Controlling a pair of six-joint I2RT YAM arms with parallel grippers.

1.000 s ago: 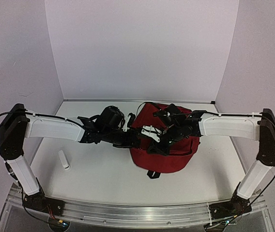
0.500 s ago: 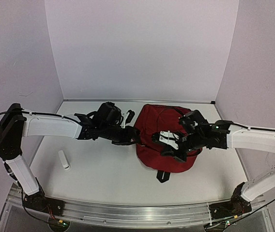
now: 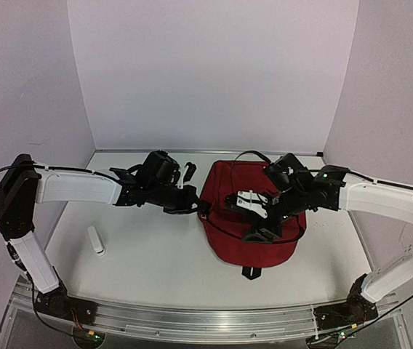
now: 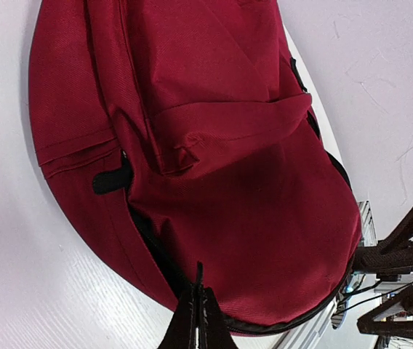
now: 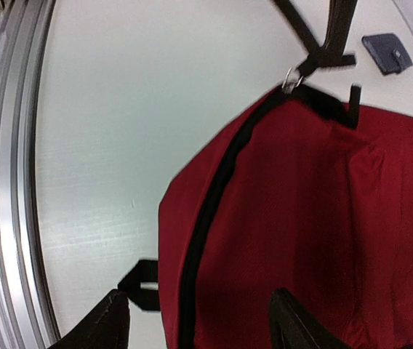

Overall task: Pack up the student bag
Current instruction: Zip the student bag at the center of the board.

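Student bag flat on table, insides out of view

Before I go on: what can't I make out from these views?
Whether the left end effector pinches anything: left wrist, its closed fingers blend into the black trim of the student bag at the frame's bottom edge.
Whether the bag is unzipped: top external, the right end effector covers much of its top.
What the white cylinder is: top external, too small.
What the grey item is: right wrist, blurred, near the corner.
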